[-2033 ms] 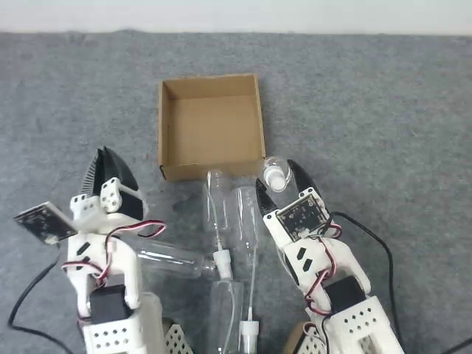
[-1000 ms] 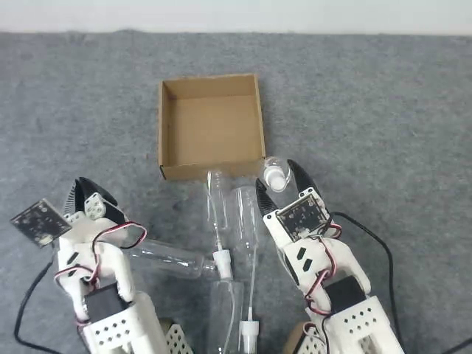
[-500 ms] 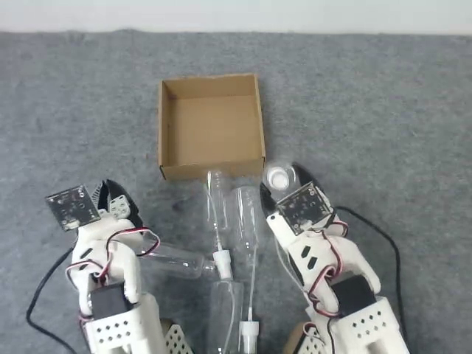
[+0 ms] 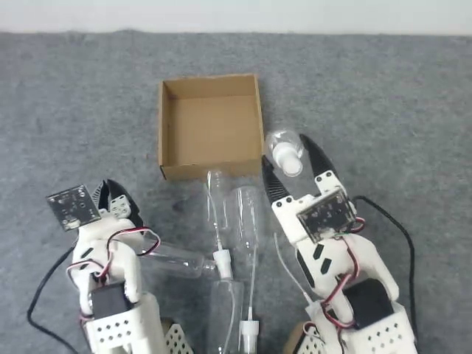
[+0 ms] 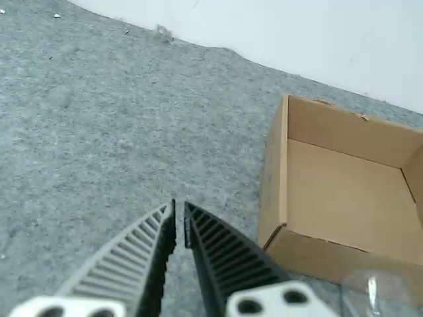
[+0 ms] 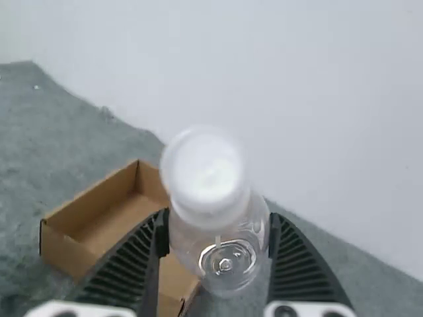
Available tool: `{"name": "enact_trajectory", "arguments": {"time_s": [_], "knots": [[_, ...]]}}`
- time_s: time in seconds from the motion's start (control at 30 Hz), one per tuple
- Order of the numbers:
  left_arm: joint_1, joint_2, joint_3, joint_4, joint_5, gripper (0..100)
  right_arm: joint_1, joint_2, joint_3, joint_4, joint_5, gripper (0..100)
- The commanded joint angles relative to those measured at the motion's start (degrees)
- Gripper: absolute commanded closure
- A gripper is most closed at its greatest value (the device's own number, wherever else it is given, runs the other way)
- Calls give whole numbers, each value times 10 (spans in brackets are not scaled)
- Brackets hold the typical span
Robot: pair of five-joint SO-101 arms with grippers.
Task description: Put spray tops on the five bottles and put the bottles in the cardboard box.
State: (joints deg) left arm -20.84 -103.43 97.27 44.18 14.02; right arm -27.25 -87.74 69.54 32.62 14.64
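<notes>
Now the right pincer [image 4: 289, 158] is clamped on a clear bottle [image 4: 279, 141]. The bottle's white-capped end faces the wrist and its long axis runs away from the arm, just beside the cardboard box's [image 4: 211, 171] near right corner. Grey table [image 4: 383, 118] spreads wide to its right. Farther off, the left pincer [image 5: 178, 221], fingers together, sits near the box's left corner, with other bottles [image 4: 247, 214] lying between the arms.

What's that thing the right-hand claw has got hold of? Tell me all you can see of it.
It is a small bottle of clear, see-through plastic with a round white part at one end and what looks like a thin tube inside. The right gripper holds it between its two black ribbed fingers, one pressed against each side. It sits just off the near right corner of the cardboard box, outside it, and seems lifted off the grey carpet.
</notes>
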Motion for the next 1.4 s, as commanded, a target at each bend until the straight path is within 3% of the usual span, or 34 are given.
{"name": "enact_trajectory", "arguments": {"time_s": [0.0, 0.27, 0.73, 1.23, 1.37], "knots": [[4, -10, -7, -2, -4, 987, -29, 28, -69, -3, -1, 909], [4, -10, -7, -2, -4, 987, -46, 180, -176, -12, -4, 909], [4, -10, -7, -2, -4, 987, -79, 417, -190, -240, -1, 909], [4, -10, -7, -2, -4, 987, -87, 655, -366, -248, -6, 909], [4, -10, -7, -2, -4, 987, -87, 711, -411, -251, -69, 909]]}}
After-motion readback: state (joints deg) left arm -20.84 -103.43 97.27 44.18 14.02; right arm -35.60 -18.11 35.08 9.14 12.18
